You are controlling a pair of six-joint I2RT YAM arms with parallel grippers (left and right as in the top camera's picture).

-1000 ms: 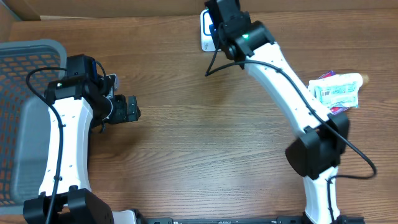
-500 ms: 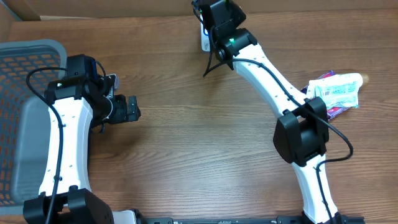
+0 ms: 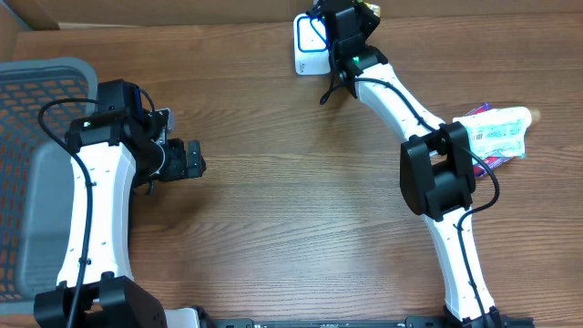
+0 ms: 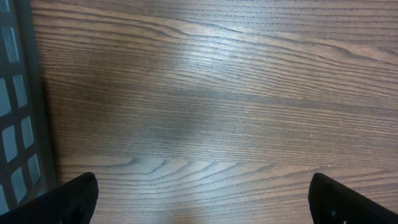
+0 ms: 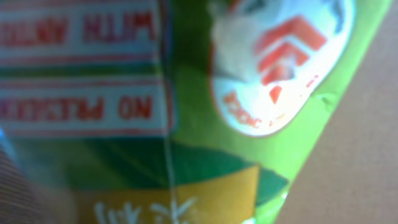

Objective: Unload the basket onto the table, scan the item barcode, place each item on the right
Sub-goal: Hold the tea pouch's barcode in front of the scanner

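A green snack packet (image 5: 205, 124) with red-and-white print fills the right wrist view, very close and blurred; no barcode shows on this face. Overhead, my right gripper (image 3: 363, 11) is at the table's far edge, shut on that packet, of which only a yellow-green corner (image 3: 371, 8) shows. The white scanner (image 3: 308, 46) with a blue outline stands just left of it. My left gripper (image 3: 193, 159) hovers over bare wood at the left, open, with its black fingertips (image 4: 74, 198) far apart and nothing between them.
A grey mesh basket (image 3: 46, 91) stands at the left edge, its wall (image 4: 15, 93) close beside my left gripper. A pile of other packets (image 3: 496, 132) lies at the right edge. A cardboard wall runs along the back.
My right wrist has swung from over the scanner to its right, and the arm's elbow has moved toward the back. The left arm has not moved.
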